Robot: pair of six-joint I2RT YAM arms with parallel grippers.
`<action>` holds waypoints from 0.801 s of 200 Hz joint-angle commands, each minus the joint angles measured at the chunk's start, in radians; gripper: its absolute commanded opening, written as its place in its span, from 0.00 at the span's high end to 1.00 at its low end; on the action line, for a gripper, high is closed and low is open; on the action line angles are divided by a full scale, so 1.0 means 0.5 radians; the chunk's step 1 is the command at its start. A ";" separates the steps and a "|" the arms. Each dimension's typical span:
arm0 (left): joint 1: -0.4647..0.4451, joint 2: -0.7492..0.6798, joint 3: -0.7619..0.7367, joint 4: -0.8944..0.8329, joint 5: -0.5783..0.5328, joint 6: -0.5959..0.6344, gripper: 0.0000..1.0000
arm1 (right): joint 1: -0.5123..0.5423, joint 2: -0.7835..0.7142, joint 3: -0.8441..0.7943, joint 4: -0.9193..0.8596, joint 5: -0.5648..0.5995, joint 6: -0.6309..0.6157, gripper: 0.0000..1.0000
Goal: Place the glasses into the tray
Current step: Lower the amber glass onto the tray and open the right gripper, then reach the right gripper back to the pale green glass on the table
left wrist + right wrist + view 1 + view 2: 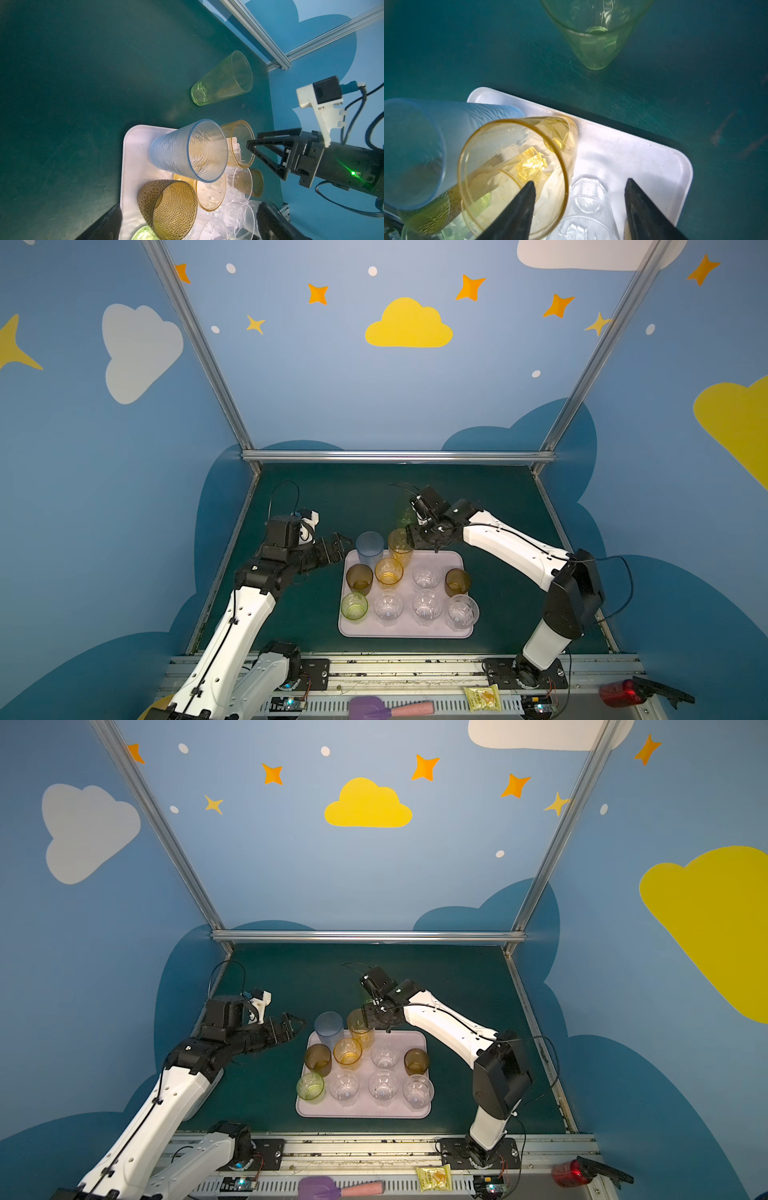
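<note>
- The tray (441, 562) sits in the middle of the green worktop (332, 497), and it is nearly full.
- Eight short glasses (427, 605) stand in it, in two rows.
- The tall blue glass (369, 547) and the tall yellow glass (400, 545) stand at its far edge, side by side.
- The tall green glass (223, 80) is the only one not in the tray. It stands upright on the worktop, just past the tray's far edge.
- I think the step now is letting go of the yellow glass.
- The right hand (579, 181) has its two fingers spread wide and holds nothing. One finger is over the mouth of the yellow glass. The other is out over the tray.
- The right arm reaches in over the far edge of the tray, with the hand tipped down.
- The left hand (343, 548) is wide open too and empty. It hangs just beside the tray's far left corner, near the blue glass but not touching it.
- The left arm is stretched forward with the hand turned sideways.
- Next, I think the right hand must lift straight up so it does not knock the yellow glass.
- Then a hand must reach past the tray, take the green glass, and set it in the bare far right corner.
</note>
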 commanded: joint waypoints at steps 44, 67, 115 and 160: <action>0.006 -0.026 -0.024 0.005 -0.040 0.018 0.00 | -0.010 -0.260 0.024 0.013 -0.035 -0.004 0.25; 0.006 -0.021 -0.012 0.000 -0.034 0.008 0.00 | -0.045 -0.329 0.017 0.031 -0.090 -0.001 0.25; -0.025 -0.106 -0.042 0.160 0.013 -0.218 0.00 | -0.178 -0.428 0.008 0.055 -0.245 0.030 0.25; -0.161 -0.275 -0.096 0.275 -0.285 -0.466 0.00 | -0.310 -0.469 -0.051 0.120 -0.293 0.042 0.25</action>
